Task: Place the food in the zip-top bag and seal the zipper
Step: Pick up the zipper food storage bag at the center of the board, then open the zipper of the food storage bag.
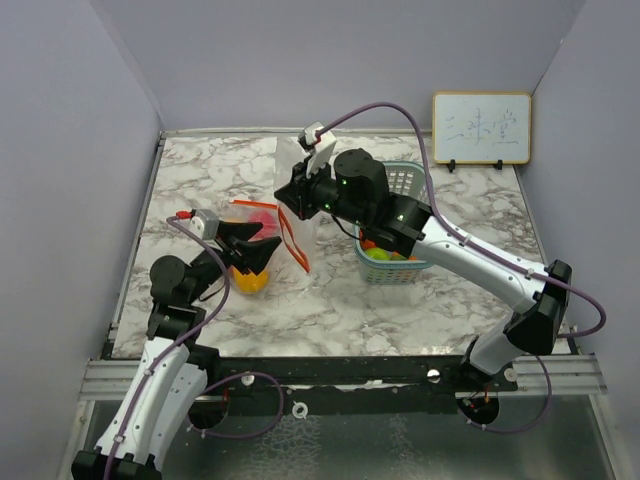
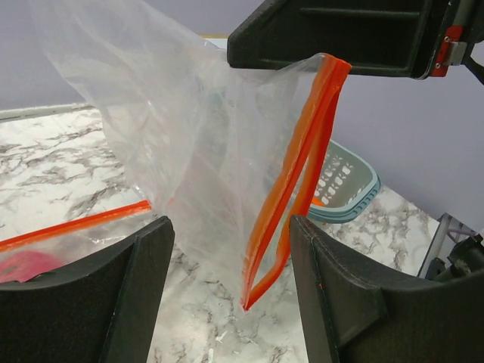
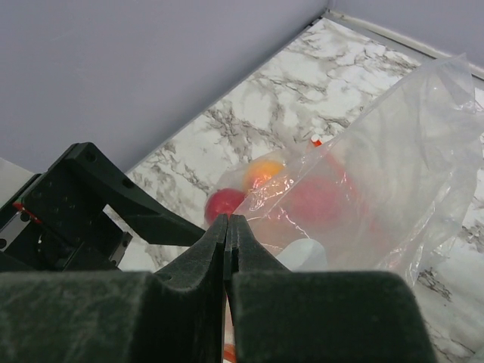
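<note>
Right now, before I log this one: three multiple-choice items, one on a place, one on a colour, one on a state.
1. Where is the teal basket? A) under the left arm B) far left corner C) right half of the table
2. The zipper of the zip-top bag is: A) orange-red B) blue C) green
3. The right arm's jaws are: A) wide open B) shut on the zip-top bag C) shut on a fruit

1 C: the top view shows it right of centre, with the right arm crossing over it.
2 A: the strip hangs orange-red in the left wrist view.
3 B: the right wrist view shows them closed on clear plastic.
</note>
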Controlling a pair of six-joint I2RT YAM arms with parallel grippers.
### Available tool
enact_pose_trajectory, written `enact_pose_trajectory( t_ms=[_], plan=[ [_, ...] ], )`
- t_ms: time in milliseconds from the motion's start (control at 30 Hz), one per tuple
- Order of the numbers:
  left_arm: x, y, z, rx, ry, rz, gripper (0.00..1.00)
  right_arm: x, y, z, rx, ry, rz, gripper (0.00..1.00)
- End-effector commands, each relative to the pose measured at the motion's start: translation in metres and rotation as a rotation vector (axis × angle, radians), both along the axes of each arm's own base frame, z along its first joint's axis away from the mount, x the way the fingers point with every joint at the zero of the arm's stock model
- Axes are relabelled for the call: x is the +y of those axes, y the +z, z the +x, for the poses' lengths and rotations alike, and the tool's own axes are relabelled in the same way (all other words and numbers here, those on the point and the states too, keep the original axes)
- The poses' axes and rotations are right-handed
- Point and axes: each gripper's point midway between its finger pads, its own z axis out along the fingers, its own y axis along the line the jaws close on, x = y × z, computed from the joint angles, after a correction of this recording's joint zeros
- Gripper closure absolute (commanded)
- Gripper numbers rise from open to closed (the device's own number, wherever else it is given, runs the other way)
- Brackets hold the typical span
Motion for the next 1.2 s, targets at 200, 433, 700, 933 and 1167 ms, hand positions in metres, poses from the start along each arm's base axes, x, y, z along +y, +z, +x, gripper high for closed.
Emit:
enact_pose_trajectory(
  t_ms=[200,433,700,933,1167],
  plan=[
    [-0.011,0.001,0.011,0.034,-0.007,-0.043,0.43,-0.001,0.032,-0.013,-0.014,0.042,0.075,0.98],
    [-0.02,-0.007,0.019,0.083,0.006,-0.025,0.47,0.004,0.038,-0.013,-0.012,0.054,0.093,0.99],
    [-0.038,-0.009,0.013,0.087,-0.048,-0.026,0.47,0.004,0.031,0.002,-0.019,-0.018,0.073,0.98],
    [-0.026,-0.013,0.023,0.09,0.067,0.011,0.44,0.002,0.043,-0.003,-0.03,0.003,0.099,0.99],
    [-0.011,-0.015,0.053,0.106,0.225,0.037,0.65,0.002,0.051,-0.016,-0.021,0.06,0.124,0.99]
  ],
)
